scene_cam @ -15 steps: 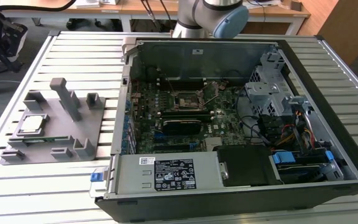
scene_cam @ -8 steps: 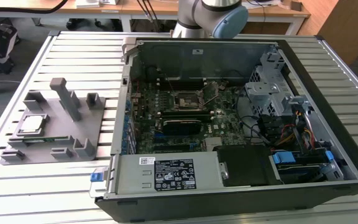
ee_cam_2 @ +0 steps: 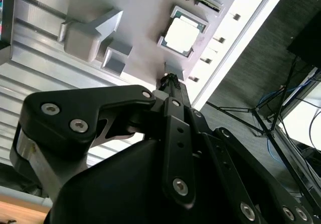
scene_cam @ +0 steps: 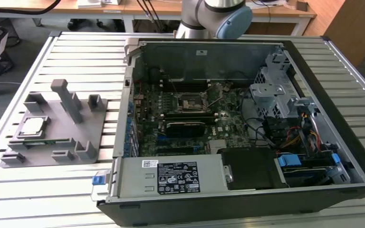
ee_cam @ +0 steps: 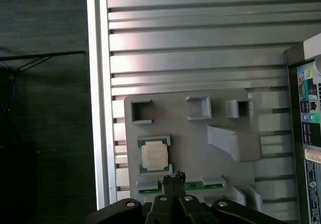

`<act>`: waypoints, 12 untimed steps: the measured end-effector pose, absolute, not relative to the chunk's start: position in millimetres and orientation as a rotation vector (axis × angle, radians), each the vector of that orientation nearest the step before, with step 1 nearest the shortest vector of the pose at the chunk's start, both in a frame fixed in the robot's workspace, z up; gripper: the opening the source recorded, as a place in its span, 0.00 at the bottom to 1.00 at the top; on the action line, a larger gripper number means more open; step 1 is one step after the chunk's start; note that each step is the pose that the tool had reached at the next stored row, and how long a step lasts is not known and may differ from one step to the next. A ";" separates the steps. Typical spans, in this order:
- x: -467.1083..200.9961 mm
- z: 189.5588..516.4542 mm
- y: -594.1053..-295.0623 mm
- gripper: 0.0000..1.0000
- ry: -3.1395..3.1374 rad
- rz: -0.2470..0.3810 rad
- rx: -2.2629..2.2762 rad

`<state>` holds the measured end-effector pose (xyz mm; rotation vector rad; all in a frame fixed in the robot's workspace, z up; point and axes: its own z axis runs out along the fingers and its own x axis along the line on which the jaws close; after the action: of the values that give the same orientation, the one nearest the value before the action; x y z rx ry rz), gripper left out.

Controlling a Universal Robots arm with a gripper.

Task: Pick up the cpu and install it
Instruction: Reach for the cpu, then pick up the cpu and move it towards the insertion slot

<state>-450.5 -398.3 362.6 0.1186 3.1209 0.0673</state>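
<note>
**Jaws clenched and empty, held high**

The exterior view takes in most of the slatted tabletop. A grey holder sits toward the exterior view's left. An open computer case spreads across the centre and right. Inside the case lies the motherboard, with the black-framed socket near the middle of the frame. I can't make out how the socket's cover stands. My arm is cut off at the upper edge of that frame.

Both wrist views come in close on the holder. The cpu lies flat, silver top up, in a square nest of the holder. In the exterior view it sits at the far left. My gripper has its jaws clenched together on nothing, with the tips well above the height of the cpu's nest. They don't touch the holder. A green memory stick lies in a slot next to the nest, partly hidden behind my jaws in the first wrist view.
</note>
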 end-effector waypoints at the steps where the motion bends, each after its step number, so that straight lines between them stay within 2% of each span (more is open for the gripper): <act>1: -451.4 362.6 -398.3 0.11 3.121 0.067 0.119; 12: -454.0 355.9 -398.3 0.11 3.135 0.066 0.120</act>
<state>-454.0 -398.3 355.9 0.1196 3.1346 0.0657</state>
